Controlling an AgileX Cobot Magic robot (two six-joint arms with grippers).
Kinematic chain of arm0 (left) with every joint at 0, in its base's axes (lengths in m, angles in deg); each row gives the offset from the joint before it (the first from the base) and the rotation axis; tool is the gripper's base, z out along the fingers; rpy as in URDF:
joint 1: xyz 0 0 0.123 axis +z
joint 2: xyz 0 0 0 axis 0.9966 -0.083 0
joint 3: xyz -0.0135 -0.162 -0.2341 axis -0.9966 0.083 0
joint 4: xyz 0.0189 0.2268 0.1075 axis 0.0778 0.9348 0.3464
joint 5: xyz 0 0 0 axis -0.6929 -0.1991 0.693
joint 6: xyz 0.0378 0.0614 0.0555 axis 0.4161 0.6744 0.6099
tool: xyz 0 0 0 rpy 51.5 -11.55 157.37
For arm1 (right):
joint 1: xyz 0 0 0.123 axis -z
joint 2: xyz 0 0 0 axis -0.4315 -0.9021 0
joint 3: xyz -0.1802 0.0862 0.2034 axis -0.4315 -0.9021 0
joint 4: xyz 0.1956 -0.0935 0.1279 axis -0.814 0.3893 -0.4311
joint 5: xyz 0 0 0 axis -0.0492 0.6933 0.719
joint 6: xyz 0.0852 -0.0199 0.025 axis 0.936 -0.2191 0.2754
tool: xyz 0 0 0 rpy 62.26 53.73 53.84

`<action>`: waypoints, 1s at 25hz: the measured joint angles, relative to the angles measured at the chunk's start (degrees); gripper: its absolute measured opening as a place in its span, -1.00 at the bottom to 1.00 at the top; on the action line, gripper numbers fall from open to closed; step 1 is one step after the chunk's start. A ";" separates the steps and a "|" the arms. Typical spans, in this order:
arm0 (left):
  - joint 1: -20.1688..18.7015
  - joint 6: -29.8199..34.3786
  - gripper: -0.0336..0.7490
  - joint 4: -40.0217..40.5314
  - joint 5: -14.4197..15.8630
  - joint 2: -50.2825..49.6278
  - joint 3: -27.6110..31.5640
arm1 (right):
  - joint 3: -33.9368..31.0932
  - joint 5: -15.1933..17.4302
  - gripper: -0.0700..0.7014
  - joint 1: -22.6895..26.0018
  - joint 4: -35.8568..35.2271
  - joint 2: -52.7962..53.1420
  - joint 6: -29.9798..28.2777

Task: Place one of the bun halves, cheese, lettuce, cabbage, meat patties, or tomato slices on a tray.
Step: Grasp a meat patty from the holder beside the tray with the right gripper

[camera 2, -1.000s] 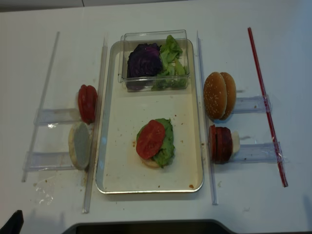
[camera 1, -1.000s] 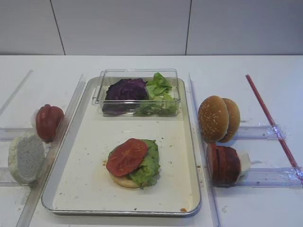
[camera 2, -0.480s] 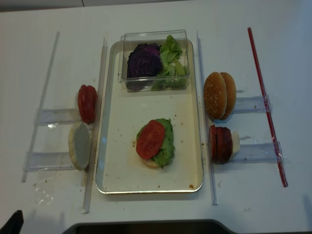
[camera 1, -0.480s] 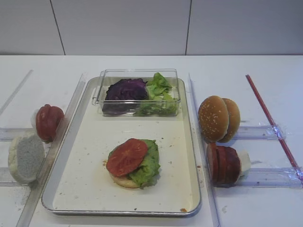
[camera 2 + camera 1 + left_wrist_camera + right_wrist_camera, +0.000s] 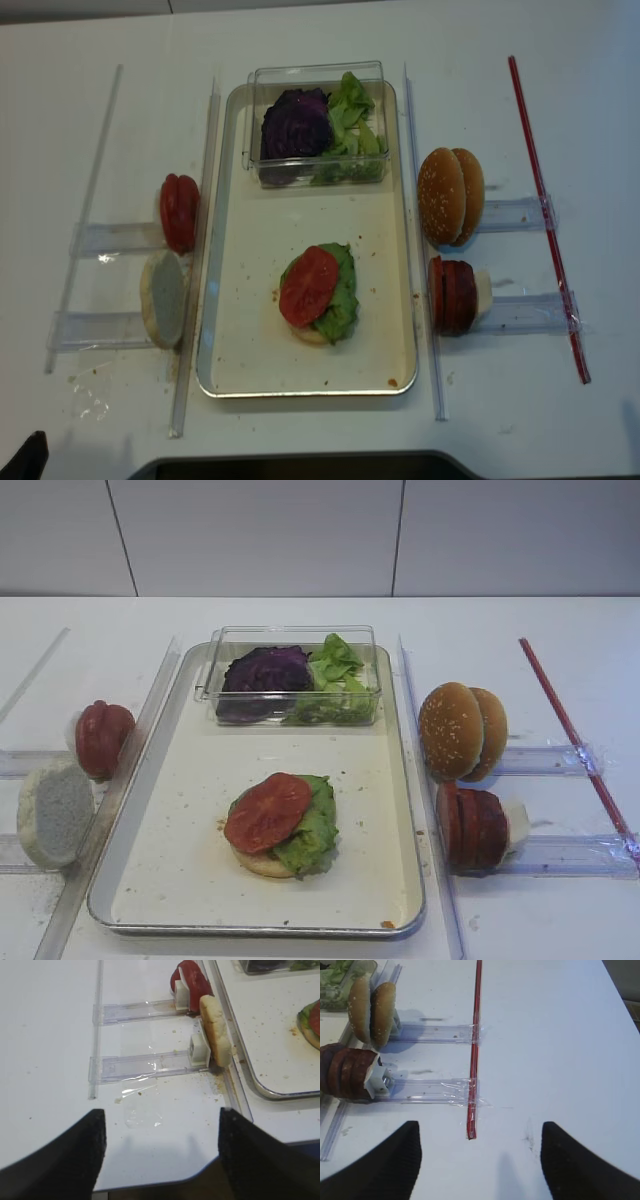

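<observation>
On the silver tray (image 5: 250,929) lies a stack: a pale bun half (image 5: 256,864), lettuce (image 5: 316,830) and a tomato slice (image 5: 267,811) on top. Right of the tray, sesame bun halves (image 5: 455,730) and meat patties (image 5: 470,828) stand on edge in clear racks. To the tray's left stand tomato slices (image 5: 103,738) and a pale bun half (image 5: 55,813). Cabbage (image 5: 265,670) and more lettuce (image 5: 338,668) fill a clear box. Cheese is out of view. My right gripper (image 5: 479,1127) hovers open over bare table, right of the patties (image 5: 347,1071). Near the table's front edge, my left gripper (image 5: 161,1112) is open and holds nothing.
A red strip (image 5: 570,730) runs along the table right of the racks. Long clear rails (image 5: 130,770) flank the tray on both sides. The clear box (image 5: 290,635) takes up the tray's far end. The table's front edge (image 5: 200,1180) lies just under the left gripper.
</observation>
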 joint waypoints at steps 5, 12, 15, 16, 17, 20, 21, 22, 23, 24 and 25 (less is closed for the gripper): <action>0.00 0.00 0.21 0.00 0.00 0.00 0.00 | 0.00 0.00 0.52 0.00 0.00 0.00 -0.12; 0.00 0.00 0.21 0.00 0.00 0.00 0.00 | 0.00 0.00 0.52 0.00 0.00 0.00 -0.20; 0.00 0.00 0.21 0.00 0.00 0.00 0.00 | 0.00 0.00 0.52 0.00 0.00 0.00 -0.20; 0.00 0.00 0.21 0.00 0.00 0.00 0.00 | 0.00 0.00 0.52 0.00 0.00 0.00 -0.34; 0.00 0.00 0.21 0.00 0.00 0.00 0.00 | 0.00 -0.10 0.52 0.00 0.00 0.00 -0.34; 0.00 0.00 0.21 0.00 0.00 0.00 0.00 | 0.00 -0.11 0.52 0.00 0.00 0.00 -0.34; 0.00 0.00 0.21 0.00 0.00 0.00 0.00 | 0.00 -0.22 0.52 0.00 0.00 0.00 -0.34; 0.00 0.00 0.21 0.00 0.00 0.00 0.00 | 0.12 -0.34 0.52 0.00 0.00 0.00 -0.34; 0.00 0.00 0.21 0.00 0.00 0.00 0.00 | 0.39 -0.62 0.52 0.00 0.00 0.00 -0.34; 0.00 0.00 0.21 0.00 0.00 0.00 0.00 | 0.81 -0.95 0.52 0.00 0.00 0.00 -0.34; 0.00 0.00 0.21 0.00 0.00 0.00 0.00 | 1.31 -1.40 0.52 0.00 0.00 0.00 -0.34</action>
